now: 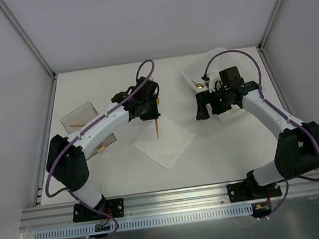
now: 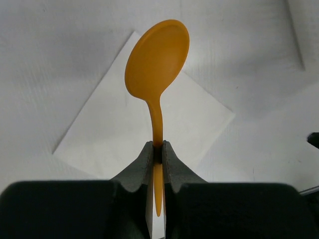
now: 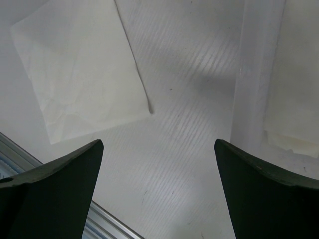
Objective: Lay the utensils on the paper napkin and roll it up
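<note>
The white paper napkin (image 1: 164, 143) lies flat as a diamond in the middle of the table. My left gripper (image 1: 150, 112) is shut on the handle of an orange plastic spoon (image 1: 157, 126) and holds it above the napkin's far corner. In the left wrist view the spoon (image 2: 157, 69) points away from my jaws, bowl outward, over the napkin (image 2: 114, 129). My right gripper (image 1: 204, 108) is open and empty, hovering right of the napkin; its wrist view shows the napkin (image 3: 79, 69) at upper left. Another orange piece (image 1: 76, 125) lies in the smoky clear box (image 1: 87, 125).
A translucent white plastic tray (image 1: 214, 63) stands at the back right, partly under my right arm; its edge shows in the right wrist view (image 3: 251, 74). The table's metal front rail (image 1: 171, 199) runs along the near edge.
</note>
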`<action>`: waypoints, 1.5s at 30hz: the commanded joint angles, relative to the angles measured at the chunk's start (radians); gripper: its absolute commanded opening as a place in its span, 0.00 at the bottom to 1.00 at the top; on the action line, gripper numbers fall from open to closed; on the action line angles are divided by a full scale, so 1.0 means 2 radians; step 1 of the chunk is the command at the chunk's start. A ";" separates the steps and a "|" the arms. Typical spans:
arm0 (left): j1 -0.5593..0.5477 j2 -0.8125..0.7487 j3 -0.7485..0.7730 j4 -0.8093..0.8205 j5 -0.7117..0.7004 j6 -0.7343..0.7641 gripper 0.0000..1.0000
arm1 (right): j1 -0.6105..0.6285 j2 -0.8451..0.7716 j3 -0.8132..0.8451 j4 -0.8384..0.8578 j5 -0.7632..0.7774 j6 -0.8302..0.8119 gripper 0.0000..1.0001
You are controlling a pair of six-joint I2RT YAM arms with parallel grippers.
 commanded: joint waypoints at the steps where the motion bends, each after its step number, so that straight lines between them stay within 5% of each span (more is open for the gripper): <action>1: -0.014 0.049 0.008 -0.028 0.006 -0.092 0.00 | -0.009 -0.013 0.018 -0.012 0.019 -0.011 0.99; 29: -0.022 0.170 0.006 -0.020 0.031 -0.100 0.01 | -0.028 0.015 0.009 -0.012 0.009 -0.008 0.99; 37: -0.019 0.179 0.009 -0.019 0.030 -0.093 0.18 | -0.031 0.014 0.008 -0.012 0.006 -0.009 0.99; 39: -0.017 0.178 0.011 -0.019 0.031 -0.091 0.28 | -0.031 0.016 0.008 -0.012 0.005 -0.009 0.99; 45: -0.014 0.144 0.033 -0.020 0.033 -0.070 0.36 | -0.031 0.013 0.009 -0.012 0.000 -0.008 0.99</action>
